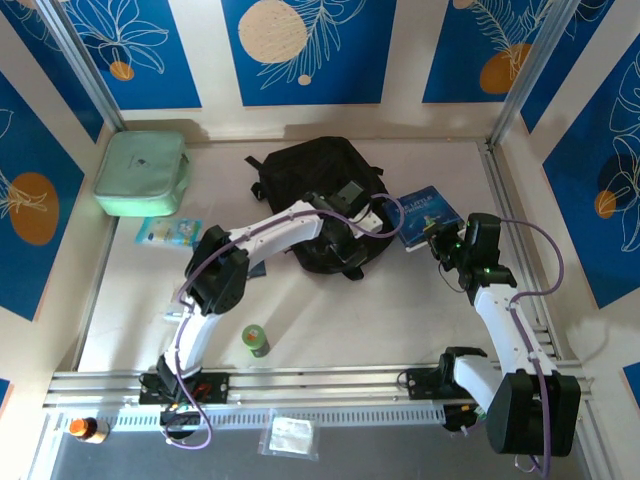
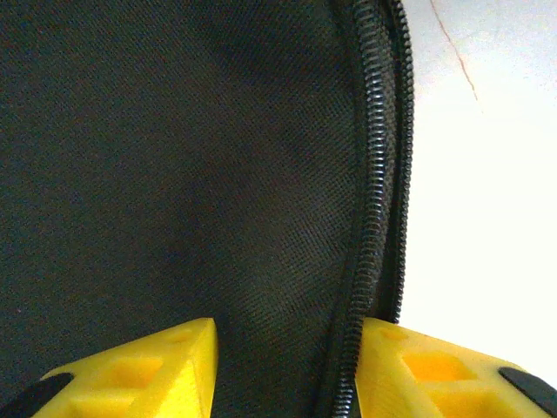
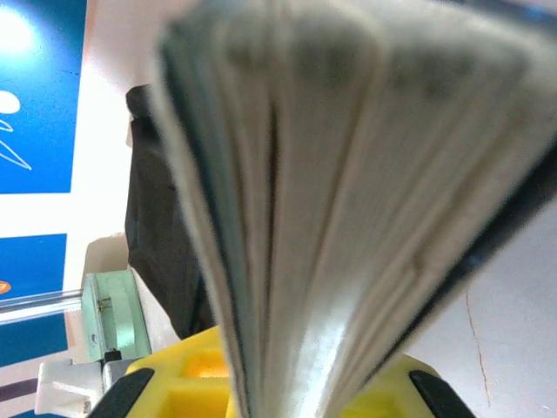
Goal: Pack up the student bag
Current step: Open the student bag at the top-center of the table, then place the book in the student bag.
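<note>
White tabletop (image 1: 350,320) from above: one large black fabric backpack (image 1: 310,165) centre-back, one blue softcover book (image 1: 425,210) just right of it, one mint green zip case (image 1: 140,172) far left; left wrist: left gripper (image 2: 287,374) jaws apart astride the backpack's zipper (image 2: 374,174); right wrist: right gripper (image 3: 296,383) clamped on the book.

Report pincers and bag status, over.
Left pincer straddles zipper of large black fabric backpack, grip unclear. Right pincer shut on blue softcover book, beside backpack. Left arm lies across backpack.
</note>
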Controlling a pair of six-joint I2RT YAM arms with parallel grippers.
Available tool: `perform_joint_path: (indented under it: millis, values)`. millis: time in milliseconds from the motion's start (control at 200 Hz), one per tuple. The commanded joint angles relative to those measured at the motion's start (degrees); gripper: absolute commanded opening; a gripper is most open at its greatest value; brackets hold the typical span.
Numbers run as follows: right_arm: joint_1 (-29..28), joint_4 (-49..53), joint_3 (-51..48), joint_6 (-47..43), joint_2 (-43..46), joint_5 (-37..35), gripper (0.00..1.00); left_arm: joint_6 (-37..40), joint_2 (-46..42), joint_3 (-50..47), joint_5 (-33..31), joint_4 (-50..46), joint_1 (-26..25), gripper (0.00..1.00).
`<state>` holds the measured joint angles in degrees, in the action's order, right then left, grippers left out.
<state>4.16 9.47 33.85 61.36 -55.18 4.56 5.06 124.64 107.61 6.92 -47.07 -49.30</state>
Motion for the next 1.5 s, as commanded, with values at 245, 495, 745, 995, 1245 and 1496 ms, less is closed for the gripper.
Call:
perform_joint_path:
  millis: [245,495,745,995,1245,1496]
  values:
    - [0.9,-1.4,-0.7,0.3,1.5,1.2,0.06,6.1,3.2,3.5,-1.3,-5.4,-2.0,0.40]
    - [1.0,-0.9,-0.5,0.1,1.8,1.0,0.06,3.7,2.2,4.4,-5.2,-4.6,-2.2,0.19]
    - [2.5,3.1,1.8,-3.0,4.4,0.5,0.06,1.8,-3.2,2.2,-6.8,0.1,-1.6,0.03]
    - [5.1,12.7,8.8,-12.4,9.7,-0.9,0.07,-0.1,-12.7,-6.1,-11.6,9.7,0.7,0.00]
    - [1.0,15.1,6.8,-10.8,12.6,2.4,0.07,-7.5,-21.7,-14.7,-19.4,23.9,1.7,0.00]
    - [-11.3,9.1,1.9,0.1,12.6,0.0,0.07,-7.7,-24.5,-16.6,-15.7,30.6,1.7,0.00]
